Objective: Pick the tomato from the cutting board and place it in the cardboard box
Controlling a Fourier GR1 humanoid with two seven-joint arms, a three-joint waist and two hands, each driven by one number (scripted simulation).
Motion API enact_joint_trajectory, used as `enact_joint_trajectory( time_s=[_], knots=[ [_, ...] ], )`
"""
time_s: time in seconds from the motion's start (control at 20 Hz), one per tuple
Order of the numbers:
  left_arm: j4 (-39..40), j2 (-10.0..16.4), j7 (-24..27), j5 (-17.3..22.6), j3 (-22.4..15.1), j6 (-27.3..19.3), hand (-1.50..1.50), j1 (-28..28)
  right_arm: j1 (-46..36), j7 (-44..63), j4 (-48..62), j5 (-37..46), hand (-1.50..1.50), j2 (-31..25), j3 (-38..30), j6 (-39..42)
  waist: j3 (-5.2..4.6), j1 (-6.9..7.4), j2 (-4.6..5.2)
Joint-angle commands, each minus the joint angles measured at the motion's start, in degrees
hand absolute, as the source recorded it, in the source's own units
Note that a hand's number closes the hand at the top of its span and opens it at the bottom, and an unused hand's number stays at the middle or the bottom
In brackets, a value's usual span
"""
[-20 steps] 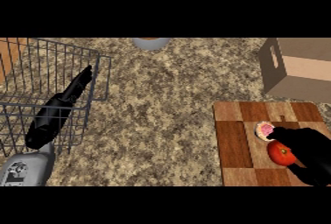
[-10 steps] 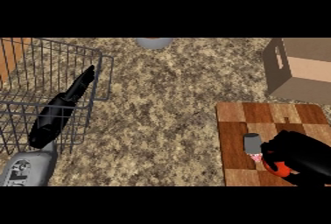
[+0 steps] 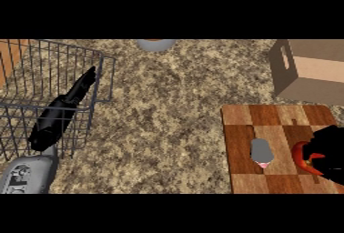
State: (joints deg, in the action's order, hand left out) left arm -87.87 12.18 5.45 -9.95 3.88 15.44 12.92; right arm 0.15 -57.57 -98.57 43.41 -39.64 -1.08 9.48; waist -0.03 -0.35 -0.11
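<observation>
R robot hand [image 3: 331,152] curled round tomato [image 3: 301,158] from the right, at cutting board [image 3: 269,129] edge; grasp looks set for lift toward cardboard box [image 3: 312,68] beyond board. L robot hand [image 3: 59,113] fingers straight, parked over wire basket [image 3: 27,68], out of the way.

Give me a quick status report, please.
Right hand shut on tomato at cutting board. Left hand open over wire basket. Grey item beside tomato, off the line to cardboard box.

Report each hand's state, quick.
Left hand: open, holding nothing.
Right hand: closed on the tomato.
</observation>
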Motion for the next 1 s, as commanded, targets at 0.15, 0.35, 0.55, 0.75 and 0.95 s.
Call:
enact_joint_trajectory(
  time_s=[0.15,0.35,0.55,0.75,0.95],
  knots=[
    [-4.64,0.13,-4.16,0.72,0.37,0.52,0.0,-1.87,-5.9,4.69,0.16,-21.17,1.5,-5.83,-15.23,12.94,0.0,0.51,-0.3],
    [-0.22,-0.77,-1.08,-0.6,-0.1,-0.07,0.0,0.35,-9.06,15.04,7.05,-28.1,1.5,-5.02,-18.08,16.03,-0.04,0.3,0.19],
    [-1.09,-0.45,-2.15,0.3,0.45,1.08,0.0,0.91,-18.87,26.96,12.63,-29.41,1.5,-6.47,-19.07,16.54,-0.02,1.18,0.26],
    [-2.74,-1.32,-2.47,-0.27,-0.53,1.22,0.0,-0.47,-28.35,27.87,26.04,-27.51,1.5,-6.97,-17.67,15.68,0.03,1.89,0.39],
    [0.94,-3.6,-0.34,-3.51,-2.05,-1.74,0.0,1.8,-36.36,23.54,38.1,-21.31,1.5,-11.05,-15.36,14.15,0.04,1.77,0.62]
  ],
)
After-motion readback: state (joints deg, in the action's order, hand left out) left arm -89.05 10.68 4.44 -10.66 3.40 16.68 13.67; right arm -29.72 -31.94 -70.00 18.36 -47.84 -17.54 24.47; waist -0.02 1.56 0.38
